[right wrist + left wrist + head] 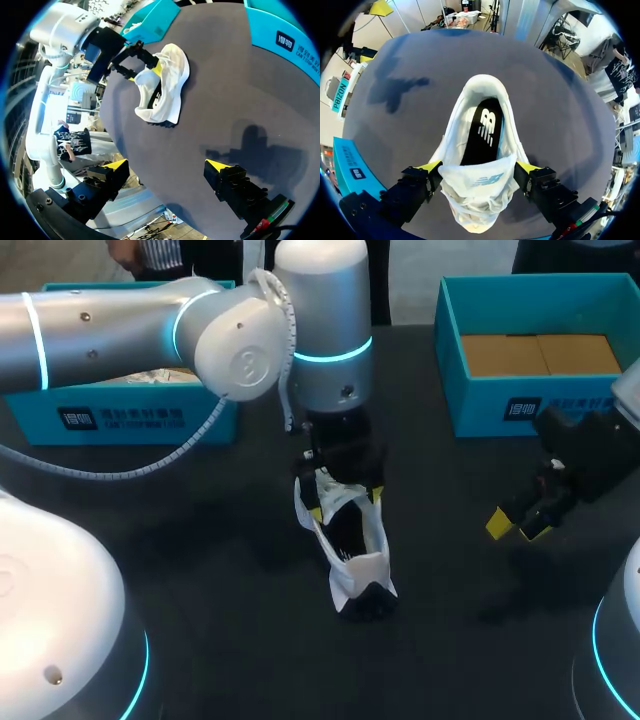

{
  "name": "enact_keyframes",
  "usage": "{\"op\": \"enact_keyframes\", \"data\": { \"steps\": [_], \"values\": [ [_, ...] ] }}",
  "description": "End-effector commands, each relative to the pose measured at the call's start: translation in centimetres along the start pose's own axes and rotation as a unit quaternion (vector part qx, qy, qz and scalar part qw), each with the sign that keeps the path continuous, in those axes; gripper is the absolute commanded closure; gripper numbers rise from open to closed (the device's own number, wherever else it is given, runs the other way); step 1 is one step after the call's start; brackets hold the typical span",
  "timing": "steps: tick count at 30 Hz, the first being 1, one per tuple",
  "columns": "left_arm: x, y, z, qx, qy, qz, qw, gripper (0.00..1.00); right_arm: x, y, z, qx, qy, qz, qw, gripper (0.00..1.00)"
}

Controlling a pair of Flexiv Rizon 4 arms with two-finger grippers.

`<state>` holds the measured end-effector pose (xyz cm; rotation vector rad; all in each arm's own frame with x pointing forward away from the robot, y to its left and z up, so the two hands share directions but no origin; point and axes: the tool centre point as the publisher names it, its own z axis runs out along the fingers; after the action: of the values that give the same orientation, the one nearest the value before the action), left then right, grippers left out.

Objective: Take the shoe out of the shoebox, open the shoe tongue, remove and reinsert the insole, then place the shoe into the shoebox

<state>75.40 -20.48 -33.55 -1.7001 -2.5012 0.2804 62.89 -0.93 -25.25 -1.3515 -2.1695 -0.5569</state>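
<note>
A white shoe (350, 550) stands on the dark table near the middle, its opening facing up. In the left wrist view the shoe (470, 210) shows a black insole (485, 125) lying inside and the tongue pulled back toward the gripper. My left gripper (345, 502) (477, 167) is open and straddles the shoe at the tongue, one yellow tip close to each side. The right wrist view shows the shoe (170, 85) with the left gripper (145, 60) over it. My right gripper (520, 525) (165, 167) hangs open and empty over bare table to the right.
A teal shoebox (500, 405) with brown cardboard inside stands at the back right. A second teal box (120, 420) stands at the back left, partly hidden behind my left arm. Dark tabletop lies all round the shoe.
</note>
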Motion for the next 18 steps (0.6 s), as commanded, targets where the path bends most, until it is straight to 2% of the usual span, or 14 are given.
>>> {"op": "enact_keyframes", "data": {
  "steps": [1, 8, 11, 12, 13, 15, 18],
  "values": [
    [0.8, 0.1, -0.9, -0.004, -0.008, 0.0, 1.0, 0.06, 0.0, 0.0, 0.1, 0.0, -0.001, 0.001, 1.0, 0.0],
    [1.1, 0.6, -2.9, -0.013, -0.02, -0.008, 1.0, 0.07, 0.0, 0.0, 0.1, 0.0, -0.001, 0.001, 1.0, 0.0],
    [1.2, 0.6, -3.7, -0.018, -0.023, -0.009, 1.0, 0.11, 0.0, 0.0, 0.1, 0.0, -0.001, 0.001, 1.0, 0.0],
    [1.3, 0.7, -3.9, -0.018, -0.025, -0.009, 0.999, 0.14, 0.0, 0.0, 0.1, 0.0, -0.001, 0.001, 1.0, 0.0],
    [1.3, 0.7, -4.1, -0.017, -0.028, -0.01, 0.999, 0.27, 0.0, 0.0, 0.1, 0.0, -0.001, 0.001, 1.0, 0.0],
    [1.3, 0.7, -4.1, -0.016, -0.031, -0.009, 0.999, 0.45, 0.0, 0.0, 0.1, 0.0, -0.001, 0.001, 1.0, 0.0],
    [1.2, 0.5, -3.7, -0.013, -0.031, -0.001, 0.999, 0.57, 0.0, 0.0, 0.1, 0.0, -0.001, 0.001, 1.0, 0.0]
  ]
}}
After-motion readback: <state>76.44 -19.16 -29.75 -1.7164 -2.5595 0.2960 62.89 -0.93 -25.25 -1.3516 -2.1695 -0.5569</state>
